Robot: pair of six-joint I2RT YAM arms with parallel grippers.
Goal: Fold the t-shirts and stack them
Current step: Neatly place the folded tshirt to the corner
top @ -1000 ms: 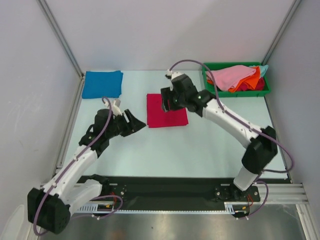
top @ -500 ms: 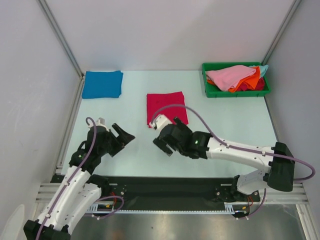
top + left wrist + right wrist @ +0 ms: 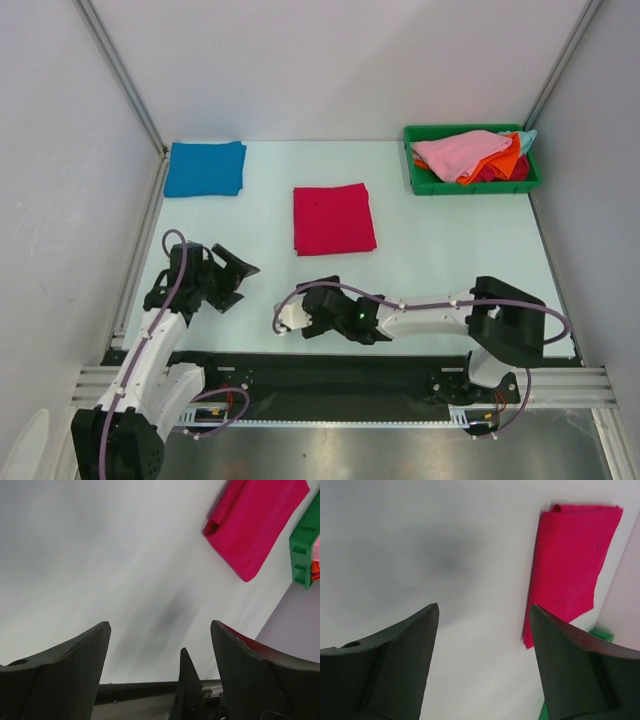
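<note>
A: Your crimson t-shirt (image 3: 334,219) lies folded into a flat rectangle near the middle of the table (image 3: 440,260), touched by neither arm.

B: Both your claws are well apart from it. Your left gripper (image 3: 160,624) hangs over bare table at the near left. Its fingers are spread wide with nothing between them.

A: Your right gripper (image 3: 484,607) is the same: fingers apart, empty, only pale tabletop showing in the gap. From above, that arm lies low along the near edge, with its wrist reaching left toward the centre.

B: In your right wrist view the crimson shirt sits ahead and to the right of the fingers. One folded edge is rolled slightly at its far end.

A: In your left wrist view it shows in the upper right corner, and the picture is smeared with blur, so you get no detail of the cloth there.

B: Your blue t-shirt (image 3: 205,168) lies folded at the far left corner of the table, well apart from the crimson one.

A: The green bin (image 3: 470,184) stands at the far right. You have a pink t-shirt (image 3: 455,152) heaped on top in it, an orange one (image 3: 505,160) beside that, and a light blue one (image 3: 527,137) peeking over the far right corner. All of them are loose and unfolded.
</note>
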